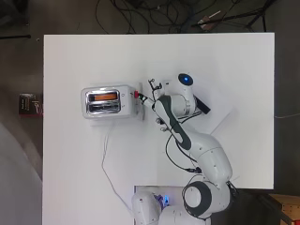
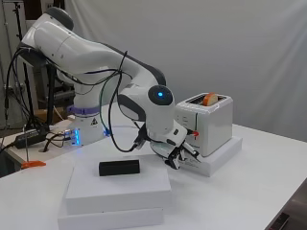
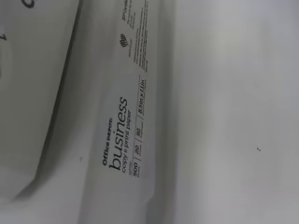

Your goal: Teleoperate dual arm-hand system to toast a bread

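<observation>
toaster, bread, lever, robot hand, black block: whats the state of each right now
toaster: upright on a flat white pack
bread: in one slot, top sticking out
other slot: empty
red lever: robot hand beside it
robot hand: fingers curled, holding nothing
black block: flat on white box, untouched

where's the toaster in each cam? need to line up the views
Overhead view: toaster left of centre on the table, bread in its upper slot, hand at its right end.
Side view: toaster right of centre on a flat white pack, bread poking out on top.
Wrist view: toaster body at the left edge, beside the white pack and table.
Shared landmark: the red lever beside the hand.
</observation>
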